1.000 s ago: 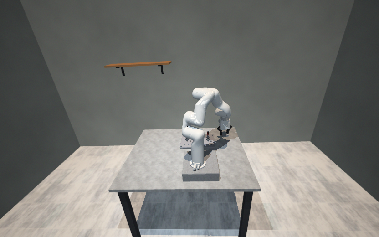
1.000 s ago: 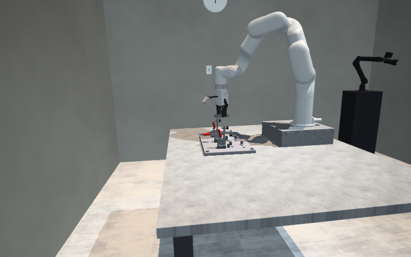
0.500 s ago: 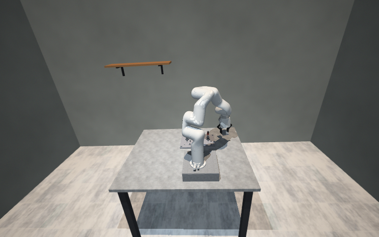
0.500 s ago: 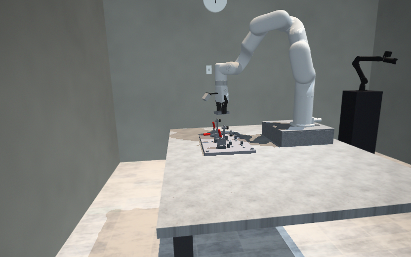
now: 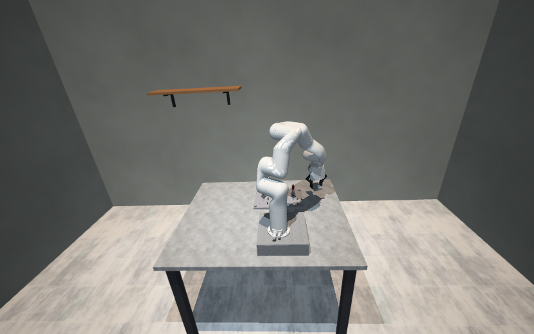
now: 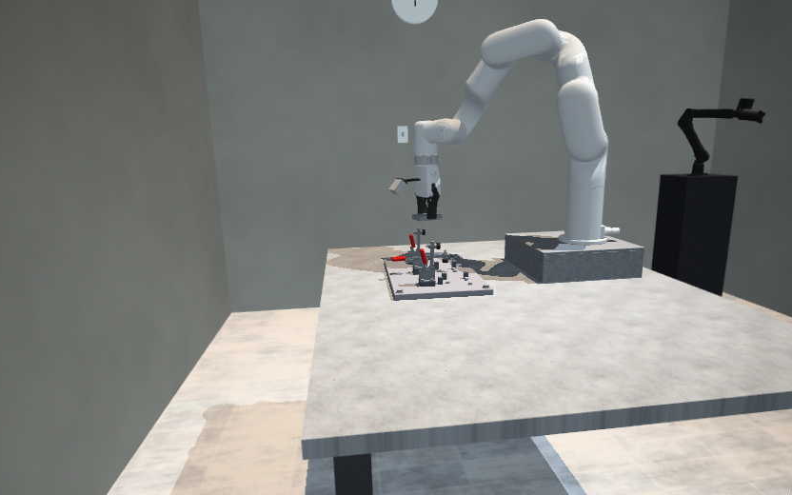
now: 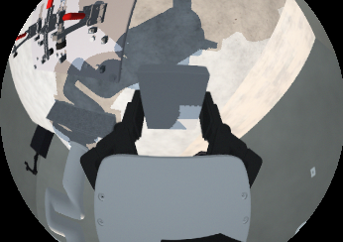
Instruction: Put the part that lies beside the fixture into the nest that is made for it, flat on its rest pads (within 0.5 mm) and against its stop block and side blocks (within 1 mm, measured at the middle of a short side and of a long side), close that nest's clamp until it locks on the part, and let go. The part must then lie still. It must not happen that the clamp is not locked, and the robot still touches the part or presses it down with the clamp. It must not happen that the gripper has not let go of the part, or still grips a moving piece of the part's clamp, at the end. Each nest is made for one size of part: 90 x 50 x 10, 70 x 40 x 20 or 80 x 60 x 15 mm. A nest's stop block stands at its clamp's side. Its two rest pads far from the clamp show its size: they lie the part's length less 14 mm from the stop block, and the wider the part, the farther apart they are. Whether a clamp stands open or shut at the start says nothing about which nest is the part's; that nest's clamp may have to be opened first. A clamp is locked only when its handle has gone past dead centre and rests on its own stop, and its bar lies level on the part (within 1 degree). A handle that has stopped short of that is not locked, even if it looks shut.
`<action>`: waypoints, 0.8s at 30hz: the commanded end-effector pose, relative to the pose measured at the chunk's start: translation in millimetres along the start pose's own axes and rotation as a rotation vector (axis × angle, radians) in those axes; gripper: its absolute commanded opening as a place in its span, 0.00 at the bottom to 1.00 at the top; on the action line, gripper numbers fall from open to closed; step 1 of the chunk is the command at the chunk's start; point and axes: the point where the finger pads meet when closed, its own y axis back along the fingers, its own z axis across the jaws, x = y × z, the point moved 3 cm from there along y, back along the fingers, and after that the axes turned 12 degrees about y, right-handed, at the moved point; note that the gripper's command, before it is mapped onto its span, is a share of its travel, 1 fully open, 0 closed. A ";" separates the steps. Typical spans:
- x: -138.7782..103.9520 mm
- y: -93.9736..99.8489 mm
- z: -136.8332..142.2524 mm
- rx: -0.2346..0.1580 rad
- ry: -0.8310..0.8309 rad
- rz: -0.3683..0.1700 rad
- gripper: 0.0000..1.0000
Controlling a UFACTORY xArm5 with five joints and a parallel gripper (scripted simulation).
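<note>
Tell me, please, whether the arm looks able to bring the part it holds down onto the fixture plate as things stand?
Probably yes. The end effector is shut on the grey part and hangs above the table beside the fixture plate, with open air beneath. The upright red clamp handles stand close to the way down.

From above, my own arm (image 5: 275, 174) covers much of the fixture (image 5: 260, 202) near the table's far edge. Its rest pads and blocks are too small to tell apart. In my wrist view the part (image 7: 172, 99) hides my fingertips.
</note>
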 end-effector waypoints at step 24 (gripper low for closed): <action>0.6 1.5 1.2 -0.003 -0.298 0.003 0.00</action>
